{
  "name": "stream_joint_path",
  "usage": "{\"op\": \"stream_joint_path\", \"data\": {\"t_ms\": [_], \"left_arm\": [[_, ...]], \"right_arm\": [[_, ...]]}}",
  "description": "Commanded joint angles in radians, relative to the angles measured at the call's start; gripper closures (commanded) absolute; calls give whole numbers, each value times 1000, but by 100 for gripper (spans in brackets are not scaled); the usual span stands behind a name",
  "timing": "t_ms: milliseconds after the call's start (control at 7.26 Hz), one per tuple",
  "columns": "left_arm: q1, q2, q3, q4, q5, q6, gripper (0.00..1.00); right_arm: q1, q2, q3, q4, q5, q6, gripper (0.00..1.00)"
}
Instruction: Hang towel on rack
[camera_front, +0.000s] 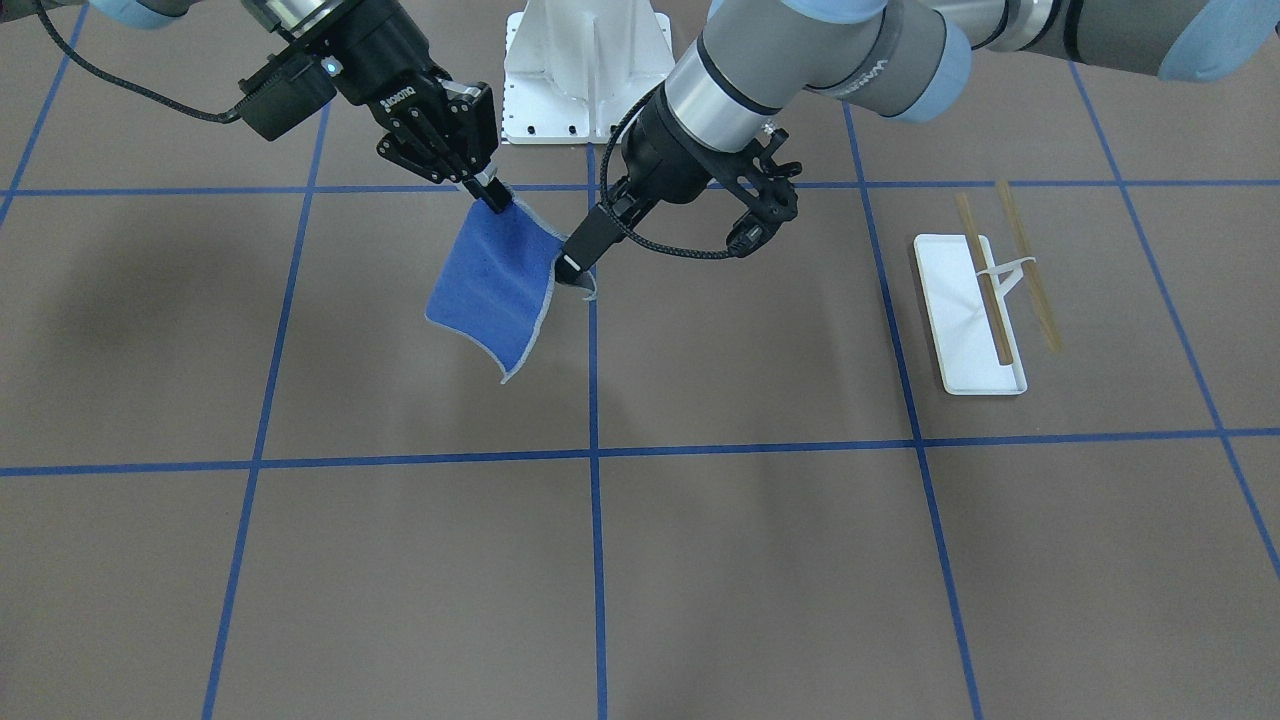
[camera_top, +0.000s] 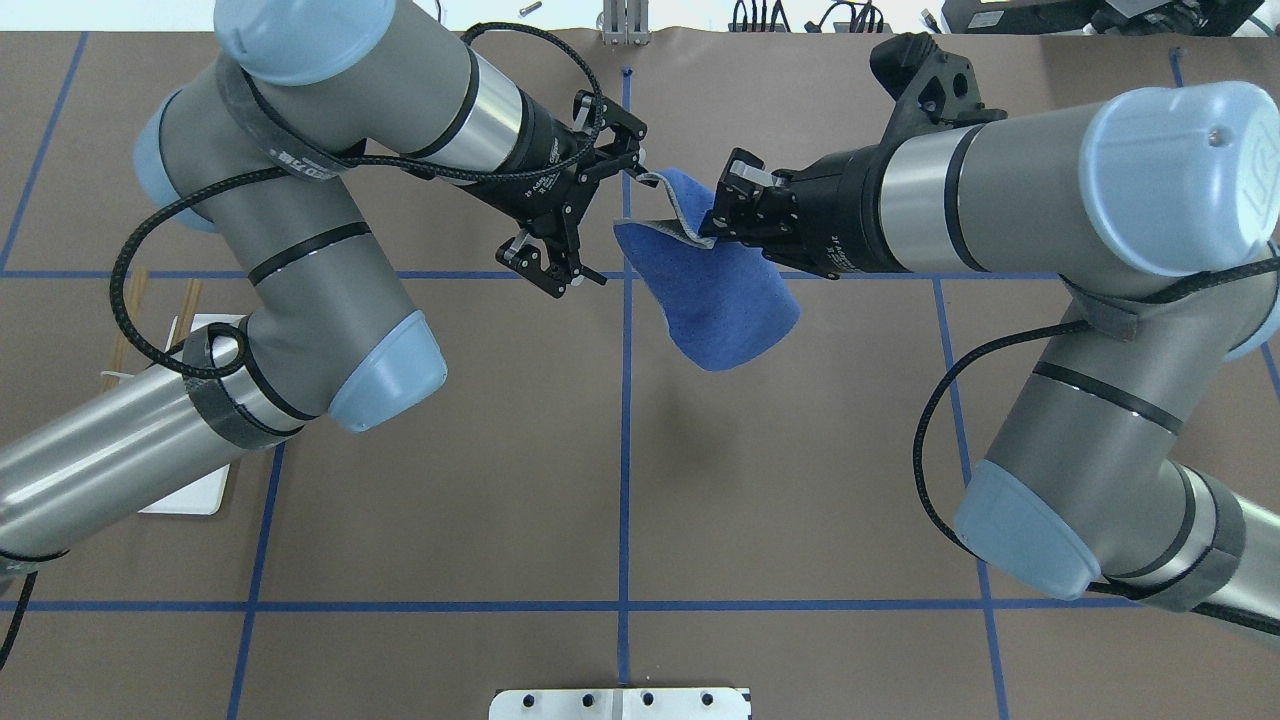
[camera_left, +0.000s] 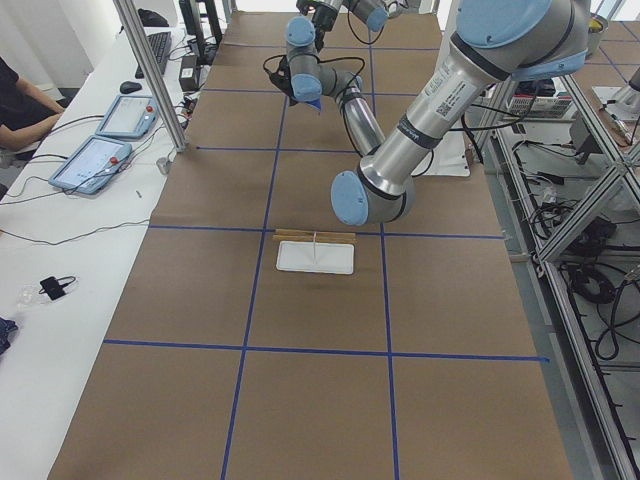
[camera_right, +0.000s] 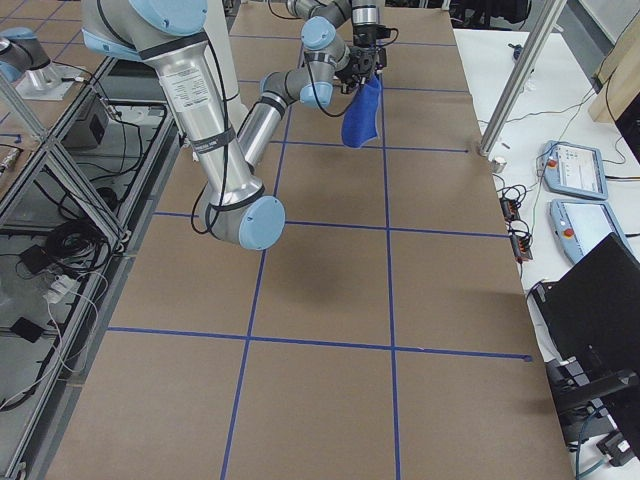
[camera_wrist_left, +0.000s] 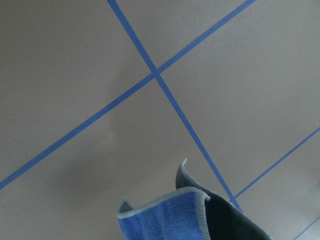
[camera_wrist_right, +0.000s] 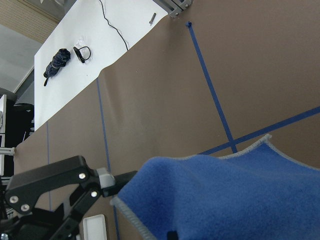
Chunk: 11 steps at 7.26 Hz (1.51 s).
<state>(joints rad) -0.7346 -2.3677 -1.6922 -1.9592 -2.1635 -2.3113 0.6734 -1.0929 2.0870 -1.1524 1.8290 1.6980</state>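
The blue towel (camera_front: 490, 285) hangs in the air above the table's middle, held by one upper corner. My right gripper (camera_front: 497, 198) is shut on one corner and my left gripper (camera_front: 573, 267) is open beside the other. The overhead view shows the towel (camera_top: 720, 300) sagging from the right gripper (camera_top: 714, 222). The rack (camera_front: 985, 300), with a white tray base and two tan rods, stands on the table well off to the robot's left. In the overhead view the rack (camera_top: 190, 325) is partly hidden under my left arm. The towel's corner (camera_wrist_left: 190, 215) fills the bottom of the left wrist view.
The large white bolted pedestal (camera_front: 587, 70) stands at the robot's base, behind the grippers. Blue tape lines cross the brown table. A side bench with tablets (camera_left: 100, 150) and cables runs along the far edge.
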Motion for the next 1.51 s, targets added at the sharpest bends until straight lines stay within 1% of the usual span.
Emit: {"op": "stream_joint_path", "data": {"t_ms": [0, 826, 964, 1101, 1239, 1377], "left_arm": [[0, -1, 0, -6, 13, -3, 2], [-6, -25, 0, -6, 11, -10, 2], [-5, -27, -1, -3, 13, -22, 14], [-3, -27, -1, -4, 13, -37, 41], [-2, -27, -1, -4, 13, -39, 60], [-2, -27, -4, -4, 13, -39, 93]], "right_arm": [[-6, -9, 25, -1, -2, -1, 100], [-23, -16, 35, 0, -2, -3, 100], [-23, -13, 35, 0, -2, -3, 100], [-24, -10, 33, 0, -2, -3, 100], [-24, -7, 31, 0, -2, -4, 100], [-24, -7, 31, 0, -2, -4, 100]]}}
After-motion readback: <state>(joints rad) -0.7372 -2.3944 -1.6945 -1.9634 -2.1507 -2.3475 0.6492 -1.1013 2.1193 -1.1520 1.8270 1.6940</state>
